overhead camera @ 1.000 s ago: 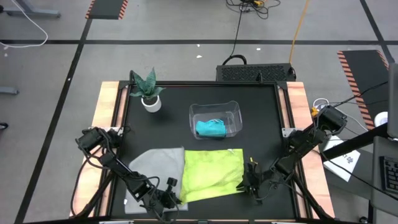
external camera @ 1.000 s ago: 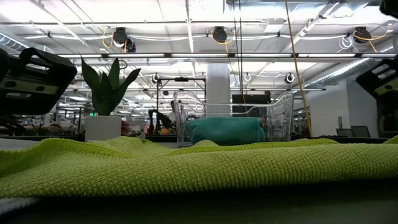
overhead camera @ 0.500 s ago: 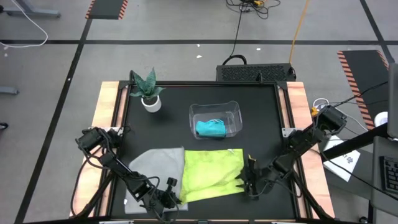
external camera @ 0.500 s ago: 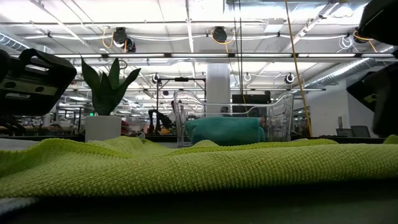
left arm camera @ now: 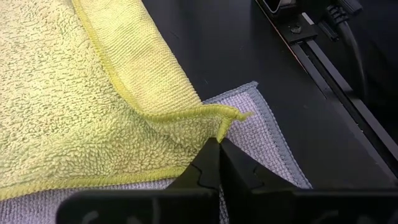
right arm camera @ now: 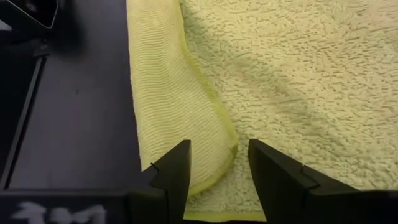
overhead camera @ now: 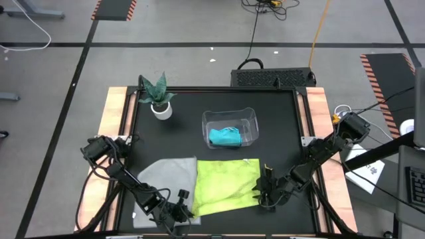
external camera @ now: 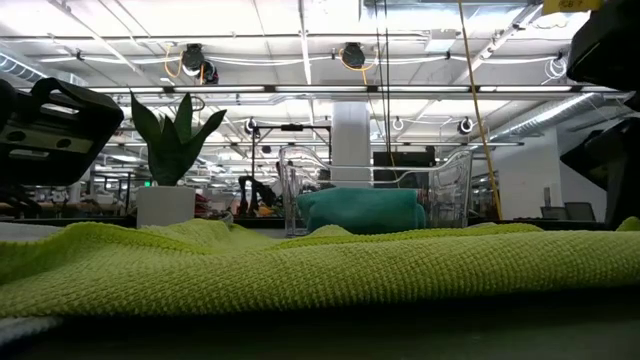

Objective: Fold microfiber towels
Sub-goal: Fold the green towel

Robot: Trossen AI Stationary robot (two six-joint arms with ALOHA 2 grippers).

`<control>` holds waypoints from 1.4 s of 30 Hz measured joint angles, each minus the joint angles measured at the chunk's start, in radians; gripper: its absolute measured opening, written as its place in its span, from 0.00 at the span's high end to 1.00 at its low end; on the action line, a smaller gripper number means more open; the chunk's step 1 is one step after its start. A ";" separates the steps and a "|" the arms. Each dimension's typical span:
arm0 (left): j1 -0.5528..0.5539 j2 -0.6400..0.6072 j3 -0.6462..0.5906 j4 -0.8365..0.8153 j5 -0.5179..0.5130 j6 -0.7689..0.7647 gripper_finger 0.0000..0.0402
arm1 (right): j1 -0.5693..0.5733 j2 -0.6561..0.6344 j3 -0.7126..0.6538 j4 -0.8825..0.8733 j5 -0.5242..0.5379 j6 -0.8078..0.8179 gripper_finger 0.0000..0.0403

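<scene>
The yellow-green towel point(overhead camera: 227, 186) lies spread on the black table point(overhead camera: 172, 143), near its front edge, its left side overlapping the light grey towel point(overhead camera: 166, 180) that lies flat beside it. The teal towel point(overhead camera: 224, 137) sits bunched inside the clear plastic bin point(overhead camera: 230, 127), farther back at mid-table. A small potted plant point(overhead camera: 159, 98) stands at the back left corner.

The left gripper point(left arm camera: 217, 149) is at the yellow-green towel's front left corner, fingers pressed together and pinching the hemmed corner — the fabric there rises in a small peak over the grey cloth beneath. The right gripper point(right arm camera: 219, 165) is at the towel's front right corner with its fingers point(right arm camera: 175, 168) parted, straddling a rolled-over edge of the yellow-green fabric without closing on it.

In the low view the yellow-green towel fills the foreground as a rumpled band, with the bin and teal cloth behind it.
</scene>
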 joint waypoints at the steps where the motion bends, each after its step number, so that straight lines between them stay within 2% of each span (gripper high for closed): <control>1: 0.000 0.000 0.000 0.000 0.000 0.000 0.99 | 0.000 0.000 0.000 -0.001 0.000 -0.004 0.64; 6: 0.000 0.000 0.000 0.000 0.000 -0.005 0.97 | 0.000 0.032 0.000 0.018 -0.018 0.000 0.70; 12: -0.001 0.000 0.000 0.000 0.000 -0.002 0.99 | -0.016 0.127 0.001 0.155 -0.020 -0.051 0.78; 19: -0.001 0.000 0.000 0.000 -0.005 0.019 0.99 | -0.017 0.112 -0.001 0.188 -0.027 -0.149 0.98; 28: -0.002 0.001 0.000 -0.025 -0.083 0.056 0.99 | 0.017 -0.019 -0.001 0.057 -0.021 -0.150 0.99; 34: 0.048 0.000 0.000 -0.128 -0.221 0.098 0.99 | 0.020 -0.085 -0.001 -0.106 0.102 -0.187 1.00; 36: 0.076 0.000 0.000 -0.154 -0.215 0.097 0.99 | 0.020 -0.090 -0.001 -0.146 0.132 -0.196 1.00; 42: 0.103 -0.002 0.000 -0.160 -0.162 0.102 0.99 | 0.024 -0.087 -0.001 -0.143 0.133 -0.169 0.99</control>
